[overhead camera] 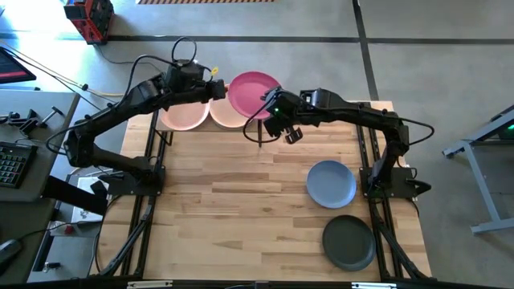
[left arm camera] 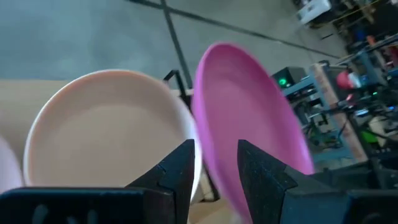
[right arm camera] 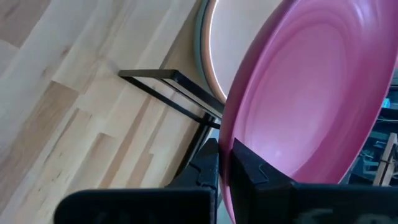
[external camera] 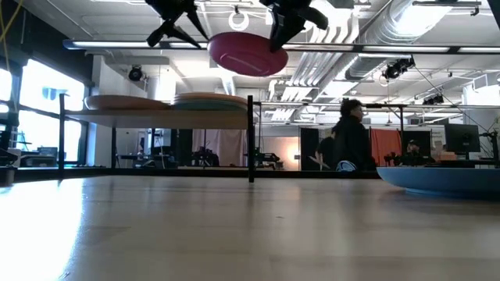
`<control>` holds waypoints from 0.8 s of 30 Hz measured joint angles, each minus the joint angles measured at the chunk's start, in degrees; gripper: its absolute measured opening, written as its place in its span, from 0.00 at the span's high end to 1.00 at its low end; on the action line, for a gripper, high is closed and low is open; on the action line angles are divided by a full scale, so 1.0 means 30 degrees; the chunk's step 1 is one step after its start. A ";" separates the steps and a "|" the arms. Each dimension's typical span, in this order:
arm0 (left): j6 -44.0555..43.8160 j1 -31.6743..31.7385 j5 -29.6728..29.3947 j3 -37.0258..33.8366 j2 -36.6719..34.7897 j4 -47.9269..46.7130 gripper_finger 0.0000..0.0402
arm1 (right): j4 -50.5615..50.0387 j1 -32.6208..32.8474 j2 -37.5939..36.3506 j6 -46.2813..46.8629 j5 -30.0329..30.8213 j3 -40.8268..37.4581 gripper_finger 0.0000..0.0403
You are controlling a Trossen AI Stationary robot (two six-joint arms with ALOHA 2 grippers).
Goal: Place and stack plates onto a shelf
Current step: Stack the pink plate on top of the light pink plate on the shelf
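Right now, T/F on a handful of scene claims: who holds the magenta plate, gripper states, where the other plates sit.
1. The right gripper is shut on the round magenta plate. True.
2. The left gripper is clamped on that plate. False: its fingers stand open, the rim between them.
3. The magenta plate rests on the light-wood shelf. False: it hangs above it.
4. The slate-blue plate and the dark charcoal plate lie on the plank tabletop. True.
5. The shelf is empty. False: pale pink plates sit on it.
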 joint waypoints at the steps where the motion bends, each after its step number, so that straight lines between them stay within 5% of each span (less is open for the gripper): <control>1: 0.0000 0.0000 0.0000 0.0000 0.0000 0.0114 0.73 | -0.0016 0.0000 0.0000 0.0018 -0.0003 0.0000 1.00; 24: 0.0000 0.0000 0.1013 0.0000 0.1634 0.0192 0.73 | 0.0566 0.0583 -0.0007 -0.1234 0.1095 -0.0015 1.00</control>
